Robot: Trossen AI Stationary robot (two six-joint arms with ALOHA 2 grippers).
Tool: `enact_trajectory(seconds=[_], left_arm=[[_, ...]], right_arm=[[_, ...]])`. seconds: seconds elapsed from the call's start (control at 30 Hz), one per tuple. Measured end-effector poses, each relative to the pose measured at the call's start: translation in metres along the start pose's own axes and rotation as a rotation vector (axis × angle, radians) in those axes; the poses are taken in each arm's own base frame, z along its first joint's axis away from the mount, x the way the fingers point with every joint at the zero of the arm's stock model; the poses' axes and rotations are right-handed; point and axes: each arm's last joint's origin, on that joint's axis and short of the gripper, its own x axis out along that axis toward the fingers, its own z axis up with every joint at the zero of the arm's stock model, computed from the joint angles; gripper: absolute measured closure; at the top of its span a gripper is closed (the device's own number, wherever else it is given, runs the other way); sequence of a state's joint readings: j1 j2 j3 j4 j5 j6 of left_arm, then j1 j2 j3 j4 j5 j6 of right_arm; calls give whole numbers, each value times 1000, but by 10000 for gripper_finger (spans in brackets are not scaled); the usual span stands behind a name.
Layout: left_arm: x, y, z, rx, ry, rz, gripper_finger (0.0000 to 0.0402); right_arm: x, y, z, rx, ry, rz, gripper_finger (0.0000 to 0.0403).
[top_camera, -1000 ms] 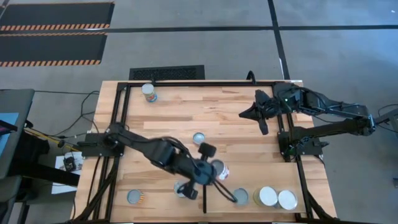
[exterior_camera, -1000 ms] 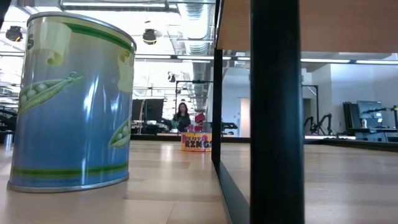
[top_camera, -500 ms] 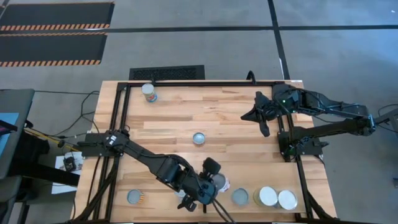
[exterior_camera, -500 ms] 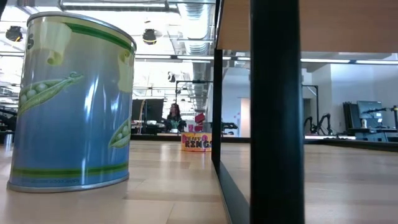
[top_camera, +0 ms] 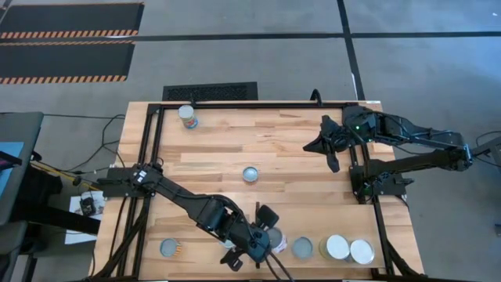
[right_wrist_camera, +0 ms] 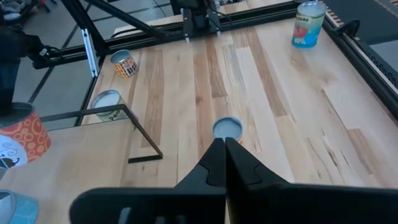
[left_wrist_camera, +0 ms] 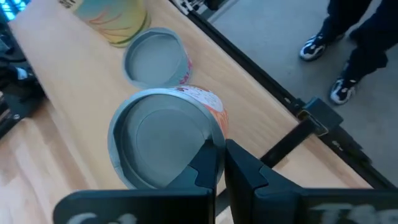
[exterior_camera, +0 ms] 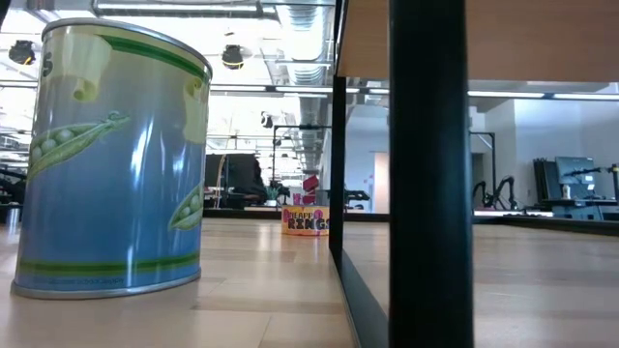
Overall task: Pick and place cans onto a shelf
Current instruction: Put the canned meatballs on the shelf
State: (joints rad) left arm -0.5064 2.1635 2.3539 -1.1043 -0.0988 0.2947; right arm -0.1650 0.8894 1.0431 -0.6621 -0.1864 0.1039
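Observation:
My left gripper [top_camera: 264, 233] is at the table's near edge, shut on a can with an orange and white label [left_wrist_camera: 165, 143], also in the high view [top_camera: 275, 238]. Right of it, three cans [top_camera: 302, 247] [top_camera: 337, 247] [top_camera: 362, 251] stand upright on the pale shelf [top_camera: 344, 223]. Other cans stand at the table's middle [top_camera: 249, 174], far left [top_camera: 188, 116] and near left [top_camera: 169, 248]. My right gripper [top_camera: 325, 145] is shut and empty, in the air at the far right. My left gripper pinches the can's top rim [left_wrist_camera: 217, 140], one finger [left_wrist_camera: 208, 165] inside the rim over the lid and the other [left_wrist_camera: 245, 171] outside on the wall. The fingers come from above, slanting. Whether the can's bottom rests on the table, I cannot tell.
A black frame [top_camera: 156, 141] edges the table, and a thin black divider [right_wrist_camera: 140, 134] bounds the shelf. In the low view a big blue pea can [exterior_camera: 111, 159] and a black post [exterior_camera: 430, 174] stand close. A person's shoes [left_wrist_camera: 320, 43] show on the floor beyond the near edge.
My left gripper has gone toward the table's near edge, carrying the orange and white can with it, closer to the row of cans on the shelf.

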Motion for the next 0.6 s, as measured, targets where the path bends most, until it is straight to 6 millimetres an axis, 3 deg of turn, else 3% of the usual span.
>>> enact_trajectory(seconds=[0.4,0.6], left_arm=[[1,2,-1,-22,-6,-45,391],[24,0,-3,-7,8,-89,390]], right_arm=[[0,0,0,0,0,0,395],[0,0,0,0,-4,0,395]])
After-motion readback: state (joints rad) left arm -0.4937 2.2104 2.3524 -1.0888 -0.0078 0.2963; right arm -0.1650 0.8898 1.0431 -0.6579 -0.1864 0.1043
